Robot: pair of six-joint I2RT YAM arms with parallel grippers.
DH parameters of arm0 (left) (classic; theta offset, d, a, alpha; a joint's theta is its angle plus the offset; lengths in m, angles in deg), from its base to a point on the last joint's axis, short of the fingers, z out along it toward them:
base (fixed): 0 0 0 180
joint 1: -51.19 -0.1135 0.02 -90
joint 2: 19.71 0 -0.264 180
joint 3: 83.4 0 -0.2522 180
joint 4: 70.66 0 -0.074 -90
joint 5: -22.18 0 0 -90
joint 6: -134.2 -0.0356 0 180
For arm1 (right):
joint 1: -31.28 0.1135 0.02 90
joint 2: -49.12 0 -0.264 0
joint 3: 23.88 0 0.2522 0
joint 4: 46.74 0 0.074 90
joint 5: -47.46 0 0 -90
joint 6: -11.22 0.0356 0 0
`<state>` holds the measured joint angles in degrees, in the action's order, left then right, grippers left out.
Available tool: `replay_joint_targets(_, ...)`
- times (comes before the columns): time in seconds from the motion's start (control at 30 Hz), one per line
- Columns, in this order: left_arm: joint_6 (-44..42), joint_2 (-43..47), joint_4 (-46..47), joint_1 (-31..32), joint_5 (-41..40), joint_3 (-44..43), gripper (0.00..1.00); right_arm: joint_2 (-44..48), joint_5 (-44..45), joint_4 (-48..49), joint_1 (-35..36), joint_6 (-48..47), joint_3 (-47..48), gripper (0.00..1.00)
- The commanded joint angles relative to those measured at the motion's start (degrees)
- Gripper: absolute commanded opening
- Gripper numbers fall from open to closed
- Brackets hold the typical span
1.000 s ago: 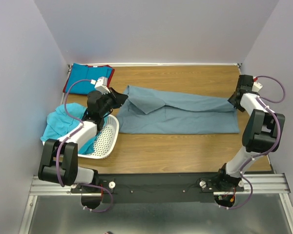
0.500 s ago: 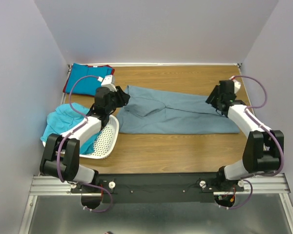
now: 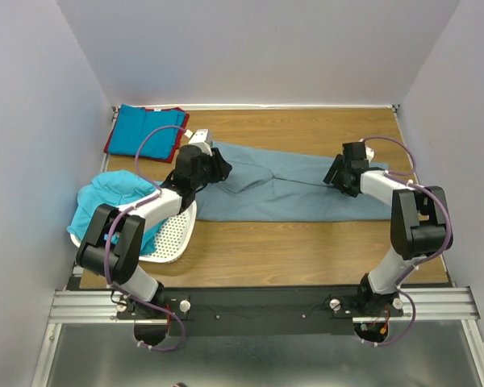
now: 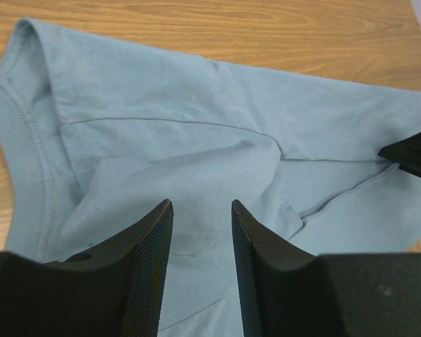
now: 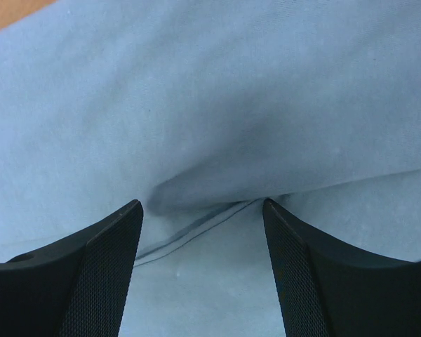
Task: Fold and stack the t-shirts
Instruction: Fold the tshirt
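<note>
A large grey-blue t-shirt (image 3: pixel 294 193) lies folded lengthwise across the middle of the table. My left gripper (image 3: pixel 223 172) hovers over its left part, open, with only cloth (image 4: pixel 196 126) below the empty gap (image 4: pixel 202 207). Over the shirt's right part, my right gripper (image 3: pixel 331 175) is open wider, and a folded hem of the shirt (image 5: pixel 231 105) runs under its gap (image 5: pixel 203 207). A bright blue t-shirt (image 3: pixel 145 129) lies folded on a red one (image 3: pixel 110 143) at the back left. A turquoise t-shirt (image 3: pixel 109 197) is heaped in the basket.
The white perforated basket (image 3: pixel 176 230) stands at the left, by the left arm's base link. Walls close the table at left, back and right. The right gripper's dark finger (image 4: pixel 414 154) shows at the right edge of the left wrist view.
Both grippers opened and let go of the grey-blue shirt's ends. Both then moved inward over the shirt, the left one to the right and the right one to the left.
</note>
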<state>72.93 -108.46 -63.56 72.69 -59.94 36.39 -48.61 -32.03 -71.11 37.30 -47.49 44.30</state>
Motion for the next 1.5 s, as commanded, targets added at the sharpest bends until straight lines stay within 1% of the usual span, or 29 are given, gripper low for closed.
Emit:
replay_joint_targets(0.0, -0.87, -0.20, 1.64, 1.97, -0.32, -1.62, 0.47, -2.28, -0.83, 0.42, -2.50, 1.41, -1.15, 0.77)
replay_joint_targets(0.07, -1.04, 0.07, 1.64, 2.58, -0.23, -1.44, 0.47, -2.46, -2.41, 0.50, -5.39, 1.67, -1.85, 0.77)
replay_joint_targets(0.1, -1.31, 0.42, 1.64, 3.28, 0.03, -1.36, 0.47, -2.37, -3.72, 0.42, -5.75, 1.67, -2.55, 0.77)
replay_joint_targets(0.13, -1.57, 0.51, 1.64, 3.55, 0.03, -1.27, 0.47, -2.11, -4.17, 0.42, -8.46, 1.76, -2.91, 0.77)
replay_joint_targets(0.23, -2.27, 0.77, 1.46, 5.13, -0.06, -0.92, 0.47, -0.89, -5.58, 0.42, -11.20, 1.50, -4.22, 0.77)
replay_joint_targets(0.5, -2.80, 1.12, 1.29, 7.16, -1.11, 1.01, 0.48, 2.63, -4.09, -0.28, -13.76, 0.62, -5.63, 0.77)
replay_joint_targets(0.6, -3.68, 0.77, 0.76, 7.16, -2.77, 1.63, 0.50, 4.65, -5.40, -0.90, -13.67, 0.27, -5.63, 0.77)
replay_joint_targets(0.77, -5.26, -0.19, -1.79, 7.07, -7.43, 1.72, 0.56, 10.89, -7.60, -1.34, -13.58, 0.26, -6.77, 0.76)
replay_joint_targets(0.8, -5.53, -0.37, -2.05, 7.07, -10.31, 1.81, 0.57, 11.68, -8.38, -1.52, -13.41, 0.26, -7.30, 0.76)
replay_joint_targets(0.83, -5.61, -0.54, -2.05, 7.07, -11.12, 1.81, 0.58, 13.43, -8.65, -1.60, -12.80, 0.44, -7.56, 0.76)
replay_joint_targets(1.0, -6.14, -3.09, -3.02, 6.89, -12.80, 0.40, 0.59, 16.43, -9.97, -2.04, -8.67, 1.05, -8.27, 0.76)
replay_joint_targets(1.1, -6.41, -5.11, -3.02, 6.63, -13.33, -0.12, 0.59, 16.52, -9.80, -2.22, -6.11, 1.76, -7.83, 0.75)
replay_joint_targets(1.17, -6.58, -5.90, -2.84, 6.54, -13.59, -0.21, 0.60, 16.26, -9.54, -2.22, -2.96, 2.20, -7.48, 0.75)
replay_joint_targets(1.33, -6.49, -7.49, -2.41, 6.45, -14.91, -0.39, 0.60, 15.29, -8.83, -2.22, -0.05, 2.99, -6.87, 0.75)
replay_joint_targets(1.47, -7.20, -8.54, -1.18, 6.45, -14.65, -1.09, 0.60, 13.98, -8.13, -2.22, 3.98, 3.51, -5.90, 0.75)
